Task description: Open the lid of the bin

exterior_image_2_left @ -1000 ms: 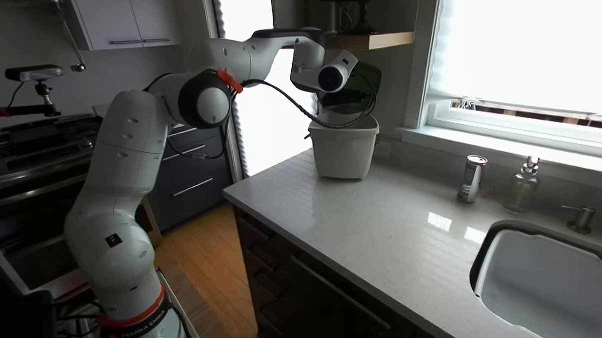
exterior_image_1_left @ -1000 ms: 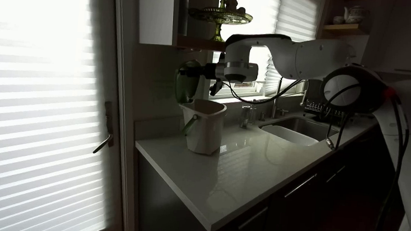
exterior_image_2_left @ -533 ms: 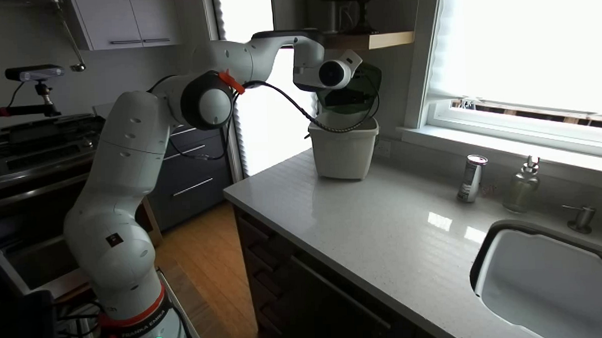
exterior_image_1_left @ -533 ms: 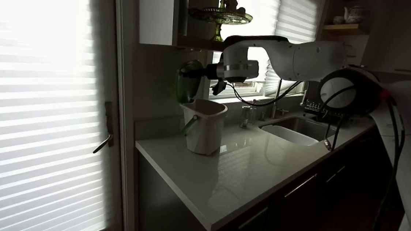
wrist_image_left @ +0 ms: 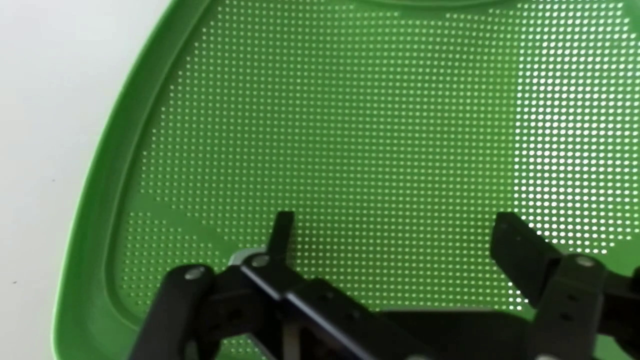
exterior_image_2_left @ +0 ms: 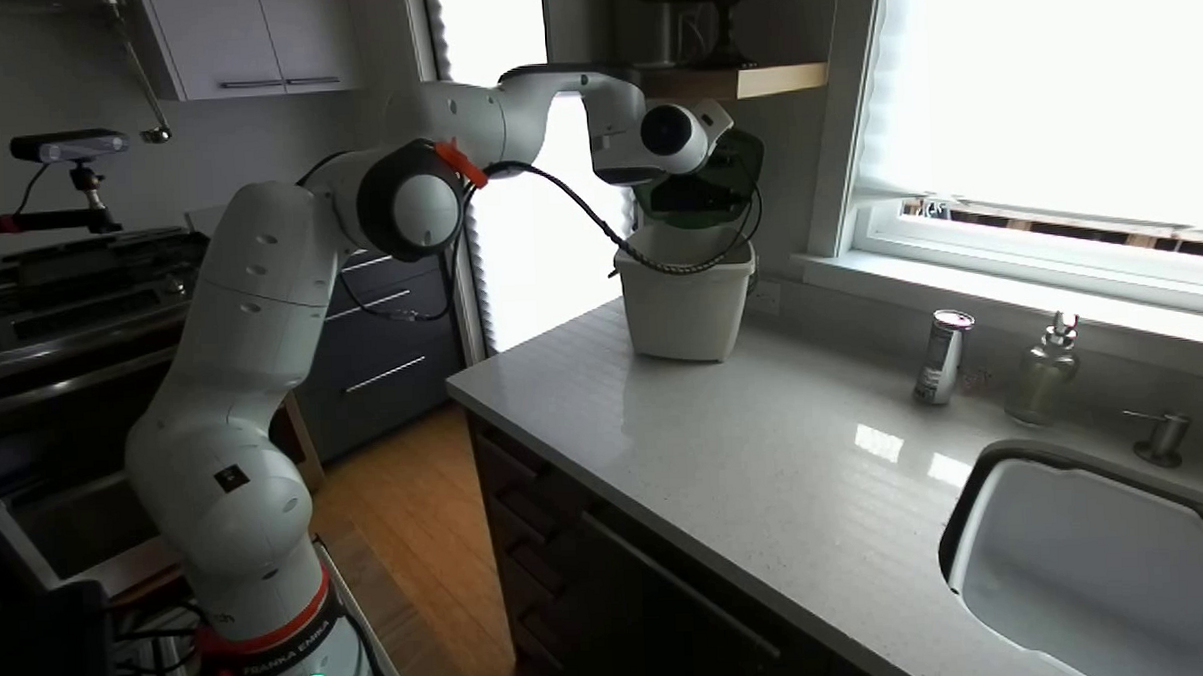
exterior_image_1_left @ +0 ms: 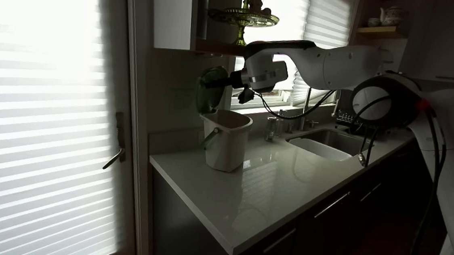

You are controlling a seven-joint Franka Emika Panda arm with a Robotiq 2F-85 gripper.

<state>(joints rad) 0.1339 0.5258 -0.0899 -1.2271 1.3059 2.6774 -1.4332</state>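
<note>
Exterior view, arm base (exterior_image_2_left: pixel 282 644) lettered FRANKA EMIKA, lid (exterior_image_2_left: pixel 692 214) open

The arm (exterior_image_2_left: pixel 264 280) is white, its tool (wrist_image_left: pixel 395 214) black.

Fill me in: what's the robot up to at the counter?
A white jointed robot arm is working at a green perforated plastic lid, which stands raised on a pale bucket-shaped plastic bin. The bin sits open on a glossy light-coloured countertop. The black two-fingered gripper is open, gripping nothing, before the lid's inner face; whether it touches, I can't tell. Opening the lid looks done.
</note>
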